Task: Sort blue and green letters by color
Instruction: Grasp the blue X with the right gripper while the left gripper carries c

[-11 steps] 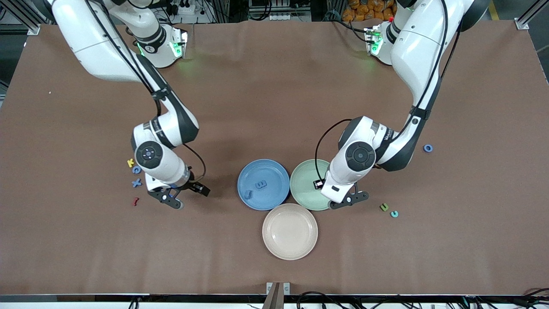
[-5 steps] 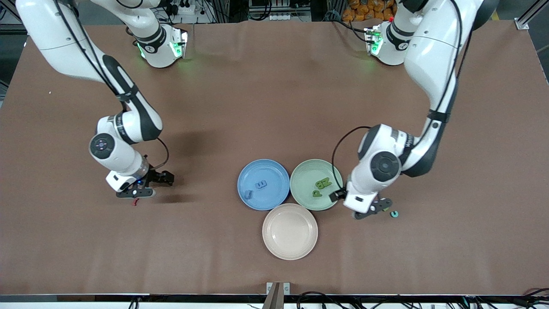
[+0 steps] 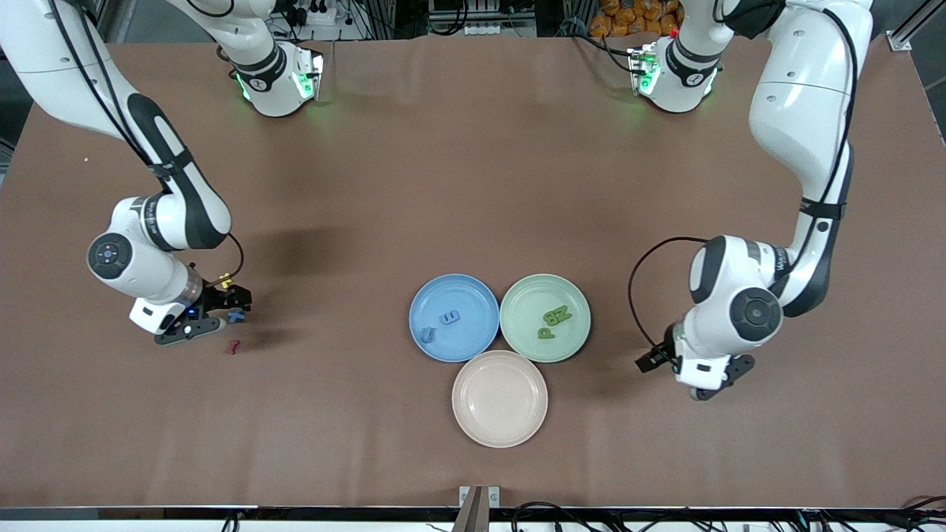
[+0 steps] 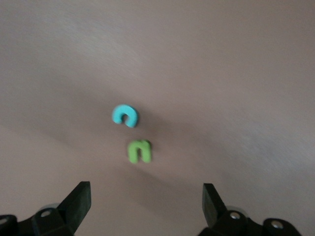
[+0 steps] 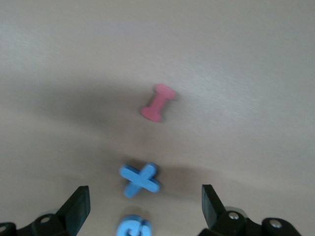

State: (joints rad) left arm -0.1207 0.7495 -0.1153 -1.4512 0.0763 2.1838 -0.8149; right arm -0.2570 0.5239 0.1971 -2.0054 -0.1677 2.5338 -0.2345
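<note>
My left gripper is open and hangs over a green u and a teal-blue c lying side by side on the table. In the front view this gripper covers both letters. My right gripper is open over a blue x and a blue a. From the front, it sits beside the x. Two blue letters lie on the blue plate. Green letters lie on the green plate.
A beige plate stands nearer the front camera than the two coloured plates. A dark red piece and a yellow k lie by the right gripper. The brown table stretches wide around both arms.
The left gripper opened over the green plate, left a green letter there, and swung out over the u and c. The right arm swung toward its end of the table, over the x.
</note>
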